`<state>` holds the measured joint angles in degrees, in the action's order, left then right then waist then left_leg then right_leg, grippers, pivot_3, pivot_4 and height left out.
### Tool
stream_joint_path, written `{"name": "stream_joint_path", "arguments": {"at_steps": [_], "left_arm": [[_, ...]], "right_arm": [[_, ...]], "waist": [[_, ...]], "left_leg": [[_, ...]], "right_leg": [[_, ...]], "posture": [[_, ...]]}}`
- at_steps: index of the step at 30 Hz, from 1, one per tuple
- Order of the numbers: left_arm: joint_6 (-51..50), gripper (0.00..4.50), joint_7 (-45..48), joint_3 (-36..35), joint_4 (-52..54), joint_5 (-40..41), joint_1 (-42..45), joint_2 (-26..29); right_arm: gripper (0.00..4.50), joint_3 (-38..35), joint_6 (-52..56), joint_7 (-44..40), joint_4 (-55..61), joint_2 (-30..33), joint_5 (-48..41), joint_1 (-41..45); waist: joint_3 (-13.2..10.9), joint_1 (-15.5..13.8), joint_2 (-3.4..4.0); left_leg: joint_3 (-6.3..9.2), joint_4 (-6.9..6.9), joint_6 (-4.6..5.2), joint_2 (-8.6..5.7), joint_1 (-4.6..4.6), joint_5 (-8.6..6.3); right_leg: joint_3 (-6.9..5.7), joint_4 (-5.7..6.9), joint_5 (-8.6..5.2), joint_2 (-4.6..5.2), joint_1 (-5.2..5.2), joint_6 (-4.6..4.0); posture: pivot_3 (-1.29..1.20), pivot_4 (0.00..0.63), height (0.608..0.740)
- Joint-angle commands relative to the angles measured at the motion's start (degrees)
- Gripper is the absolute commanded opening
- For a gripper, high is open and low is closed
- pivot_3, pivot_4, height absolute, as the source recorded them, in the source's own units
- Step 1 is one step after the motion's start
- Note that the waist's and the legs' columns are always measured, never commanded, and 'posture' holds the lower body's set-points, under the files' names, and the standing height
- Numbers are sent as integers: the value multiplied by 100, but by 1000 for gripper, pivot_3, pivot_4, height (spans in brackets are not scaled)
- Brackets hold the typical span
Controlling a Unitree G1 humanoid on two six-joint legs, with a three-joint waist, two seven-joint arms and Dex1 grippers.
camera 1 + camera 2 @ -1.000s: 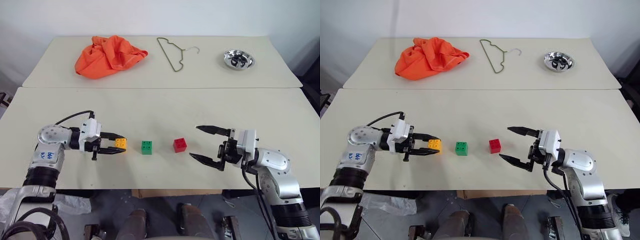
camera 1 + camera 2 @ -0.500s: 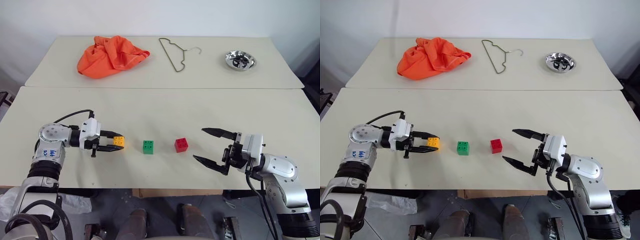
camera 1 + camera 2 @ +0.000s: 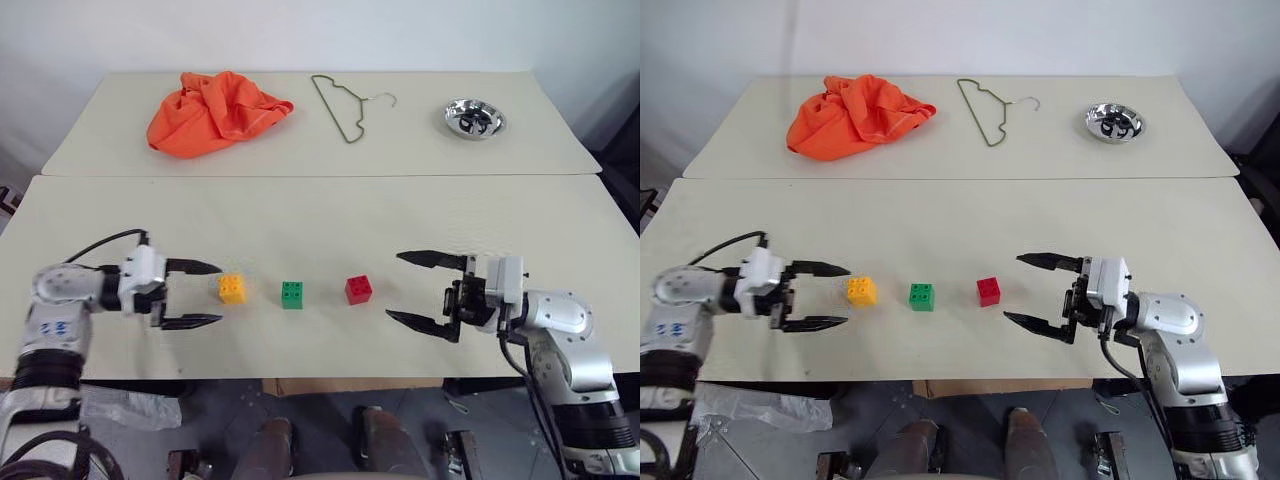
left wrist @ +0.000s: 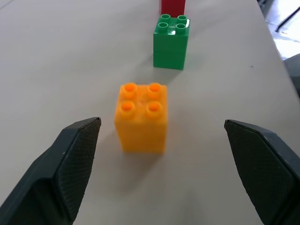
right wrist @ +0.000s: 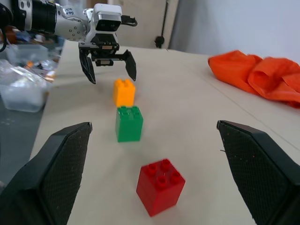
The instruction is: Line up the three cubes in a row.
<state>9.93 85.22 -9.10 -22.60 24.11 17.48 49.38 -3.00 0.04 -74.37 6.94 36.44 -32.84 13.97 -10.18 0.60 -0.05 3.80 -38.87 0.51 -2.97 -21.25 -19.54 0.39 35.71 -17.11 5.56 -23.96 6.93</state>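
Observation:
Three studded cubes stand in a line on the near table: the yellow-orange cube [image 3: 232,289] on the left, the green cube [image 3: 292,294] in the middle, the red cube [image 3: 358,290] on the right. Just left of the yellow-orange cube my left gripper [image 3: 203,295] is open and apart from it, its fingers [image 4: 77,159] wide with nothing between them. Right of the red cube my right gripper [image 3: 408,288] also stands open and empty, pointing at the row. From the right wrist the red cube [image 5: 160,185], green cube [image 5: 129,123] and yellow-orange cube [image 5: 124,92] recede toward the left gripper [image 5: 108,69].
On the far table lie a crumpled orange cloth [image 3: 213,109], a wire hanger [image 3: 345,104] and a small shiny metal bowl [image 3: 475,118]. A seam [image 3: 320,176] separates the two tables. The near table's front edge runs just below both grippers.
My left gripper has let go of the yellow-orange cube, opened wide and drawn back to the left. The cube now stands free. The right gripper stayed open, barely moving.

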Motion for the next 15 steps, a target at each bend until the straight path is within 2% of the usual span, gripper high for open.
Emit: {"name": "stream_joint_path", "arguments": {"at_steps": [1, 4, 8, 11, 15], "left_arm": [[-223, 4488, -194, -660, 770, 262, -666, 348], [-86, 4488, -649, -1071, 828, 15, -1057, 504], [-208, 4488, -1008, -1397, 849, 118, -1130, 495], [-319, 4488, -1449, -1530, 851, 87, -1080, 401], [-388, 4488, -1576, -1525, 846, 190, -1010, 318]], "right_arm": [[4500, 50, 31, -630, -179, 336, -30, 321], [4500, 128, -145, -935, -535, 481, 185, 642], [4500, 95, -539, -1059, -1061, 588, 547, 914], [4500, 82, -798, -1242, -1266, 648, 627, 842], [4500, 56, -965, -1155, -1417, 580, 678, 908]], "waist": [[0, -20, 1], [-1, -58, 0], [-1, -90, 0], [-1, -69, 0], [-1, -50, 0]], "left_leg": [[1, 0, 1, 1, 0, -1], [1, 3, 1, 2, 2, -2], [8, 3, 1, -1, 2, -2], [7, 9, 2, -2, 2, -3], [6, 24, 1, -2, 2, -3]], "right_leg": [[0, -9, 0, 0, 2, 0], [-1, -24, -2, 1, 5, -3], [-7, -24, -2, 4, 8, -5], [-7, -21, -2, 4, 7, -4], [-9, -16, -2, 2, 4, -3]], "posture": [[0, 150, 740], [0, 150, 740], [0, 150, 740], [0, 150, 740], [0, 150, 740]]}}
